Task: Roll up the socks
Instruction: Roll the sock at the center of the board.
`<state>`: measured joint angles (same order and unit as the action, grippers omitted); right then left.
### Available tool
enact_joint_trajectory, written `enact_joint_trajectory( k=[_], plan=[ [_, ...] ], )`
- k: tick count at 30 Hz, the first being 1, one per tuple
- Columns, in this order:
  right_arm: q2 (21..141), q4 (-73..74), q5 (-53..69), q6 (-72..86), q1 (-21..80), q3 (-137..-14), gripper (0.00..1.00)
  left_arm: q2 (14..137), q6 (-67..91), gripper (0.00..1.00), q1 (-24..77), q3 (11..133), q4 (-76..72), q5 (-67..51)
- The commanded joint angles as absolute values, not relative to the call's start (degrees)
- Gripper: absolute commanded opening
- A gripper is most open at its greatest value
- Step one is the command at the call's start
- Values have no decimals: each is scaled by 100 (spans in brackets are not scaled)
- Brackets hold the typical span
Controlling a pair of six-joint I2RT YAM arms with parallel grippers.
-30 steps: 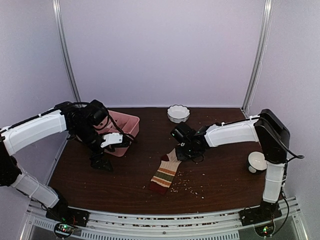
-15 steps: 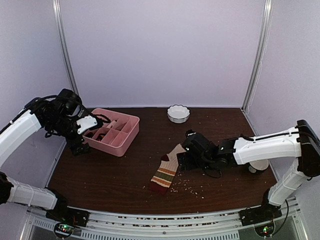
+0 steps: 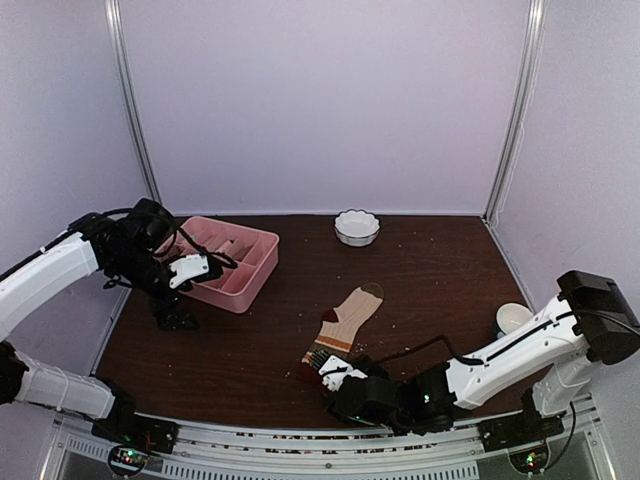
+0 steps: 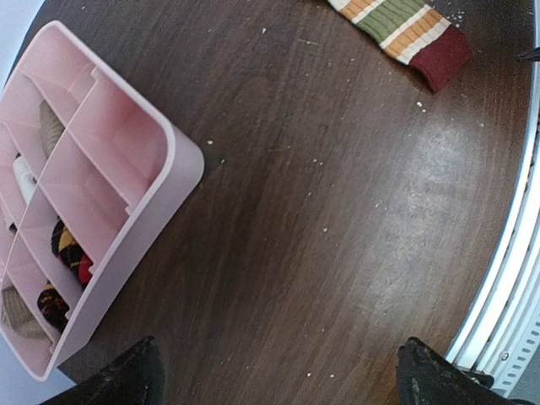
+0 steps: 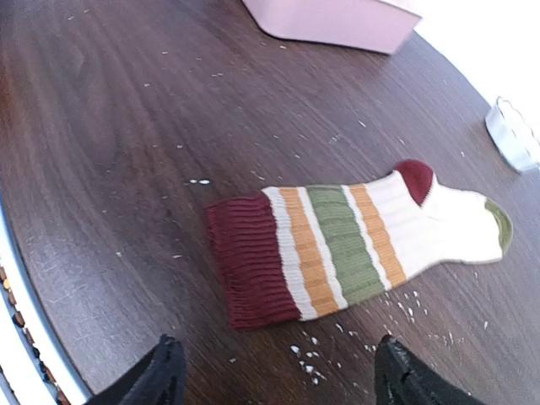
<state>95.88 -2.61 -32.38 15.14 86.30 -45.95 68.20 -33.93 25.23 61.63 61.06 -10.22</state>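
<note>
One sock (image 3: 343, 328) lies flat and slantwise mid-table: cream, with orange and green stripes, a dark red cuff, a red heel and a green toe. It fills the right wrist view (image 5: 354, 245), cuff nearest the camera. My right gripper (image 5: 283, 375) is open and low over bare wood just short of the cuff, with nothing between its fingers; from above it (image 3: 336, 382) sits near the table's front edge. My left gripper (image 4: 278, 384) is open over bare wood beside the pink tray, far from the sock's cuff (image 4: 409, 32); from above it (image 3: 176, 316) hangs left of the tray.
The pink compartment tray (image 3: 252, 278) stands at the back left, and several small rolled bundles (image 4: 69, 251) lie in its cells. At the back centre is a white scalloped bowl (image 3: 357, 227), and a white cup (image 3: 513, 320) stands at the right. Crumbs (image 5: 371, 325) dot the wood.
My right gripper let go of the sock's toe end and swung round to the near edge by the cuff. The sock now lies stretched out flat. The left arm shifted beside the tray.
</note>
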Motion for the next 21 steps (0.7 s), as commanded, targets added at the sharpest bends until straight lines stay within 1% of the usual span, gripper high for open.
enact_joint_trajectory(
  k=[1,4,7,14,16,19,21],
  plan=[
    [9768,-1411,-3128,474,8601,-4525,71,6957,-3757,98,2527,5946,5403,-1942],
    [9866,-1826,-2696,330,8438,-4411,67,7149,-3862,98,2531,5880,5249,-2304],
    [9979,-1941,-2307,284,8295,-4409,62,7281,-3934,98,2539,5856,5192,-2681],
    [10269,-1968,-1837,361,7986,-4397,55,7472,-3850,98,2685,5849,4903,-2578],
    [10324,-1976,-1729,405,7902,-4370,52,7500,-3854,98,2703,5887,4881,-2626],
    [10382,-1999,-1537,526,7793,-4329,43,7555,-3915,97,2808,5945,4887,-2723],
    [10410,-2033,-1415,596,7731,-4306,35,7582,-4027,95,2957,5933,4889,-2755]
  ],
)
